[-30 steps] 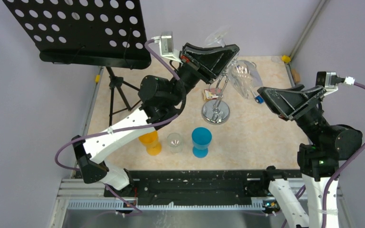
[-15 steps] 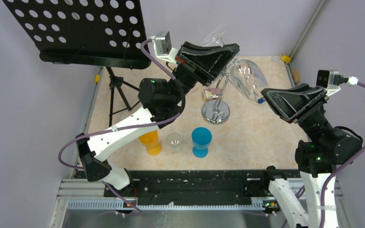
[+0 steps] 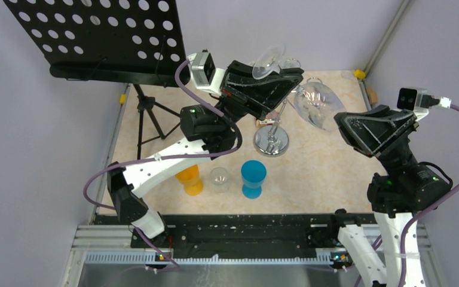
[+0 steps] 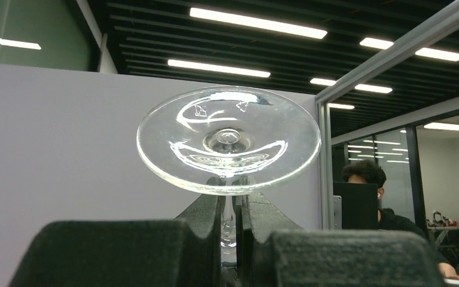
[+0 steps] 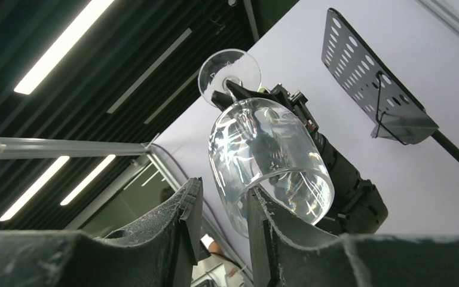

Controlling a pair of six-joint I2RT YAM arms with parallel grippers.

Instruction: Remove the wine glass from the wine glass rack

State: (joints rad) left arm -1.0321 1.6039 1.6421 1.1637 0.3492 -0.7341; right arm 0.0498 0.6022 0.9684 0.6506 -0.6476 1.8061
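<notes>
A: Where is the wine glass (image 3: 317, 103)?
B: Tilted above the wine glass rack (image 3: 271, 142). My left gripper (image 4: 231, 210) pinches its stem to lift it. My right gripper (image 5: 222, 200) is part-open at the bowl's rim, probably steadying; I can't tell if it grips.

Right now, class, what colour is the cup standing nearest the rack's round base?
The cup is blue, seen best in the top external view.

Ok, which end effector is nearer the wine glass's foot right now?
Left. The left end effector is clamped on the stem right under the foot; the right end effector is at the far end, by the bowl's rim.
</notes>
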